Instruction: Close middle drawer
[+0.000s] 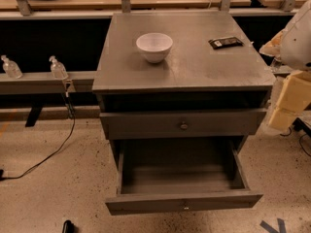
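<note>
The middle drawer of the grey cabinet is pulled far out toward me. It is a long shallow empty box, and its flat front has a small round knob at centre. Above it, the taller top drawer front with its own knob stands slightly out from the cabinet. My gripper is partly out of view. Only white and yellowish parts of it show at the right edge, beside the cabinet's right side.
A white bowl and a dark flat packet lie on the cabinet top. Two small clear bottles stand on a rail at the left. A black cable runs over the speckled floor at the left. A small dark object is at the bottom edge.
</note>
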Robot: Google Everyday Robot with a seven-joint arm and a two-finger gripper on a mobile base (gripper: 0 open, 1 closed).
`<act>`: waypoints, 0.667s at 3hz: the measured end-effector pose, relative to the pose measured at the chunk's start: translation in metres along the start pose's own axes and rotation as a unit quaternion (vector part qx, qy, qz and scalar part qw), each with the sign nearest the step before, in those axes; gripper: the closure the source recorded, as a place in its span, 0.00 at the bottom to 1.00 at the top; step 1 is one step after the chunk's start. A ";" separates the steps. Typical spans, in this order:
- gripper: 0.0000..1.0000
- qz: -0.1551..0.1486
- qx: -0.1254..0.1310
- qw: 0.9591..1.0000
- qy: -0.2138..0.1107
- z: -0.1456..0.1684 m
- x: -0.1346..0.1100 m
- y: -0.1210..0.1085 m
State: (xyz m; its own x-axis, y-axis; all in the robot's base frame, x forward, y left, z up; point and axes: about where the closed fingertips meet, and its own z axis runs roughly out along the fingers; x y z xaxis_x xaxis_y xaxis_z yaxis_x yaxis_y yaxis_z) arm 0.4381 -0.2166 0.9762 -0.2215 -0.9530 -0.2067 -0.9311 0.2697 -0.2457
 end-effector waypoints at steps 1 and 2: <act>0.00 0.000 0.000 1.000 0.000 0.000 0.000 0.000; 0.00 0.002 0.010 1.000 -0.026 0.016 -0.002 0.002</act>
State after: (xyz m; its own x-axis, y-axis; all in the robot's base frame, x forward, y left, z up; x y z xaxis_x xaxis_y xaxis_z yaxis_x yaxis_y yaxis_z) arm 0.4416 -0.2125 0.9612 -0.2103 -0.9435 -0.2561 -0.9240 0.2774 -0.2633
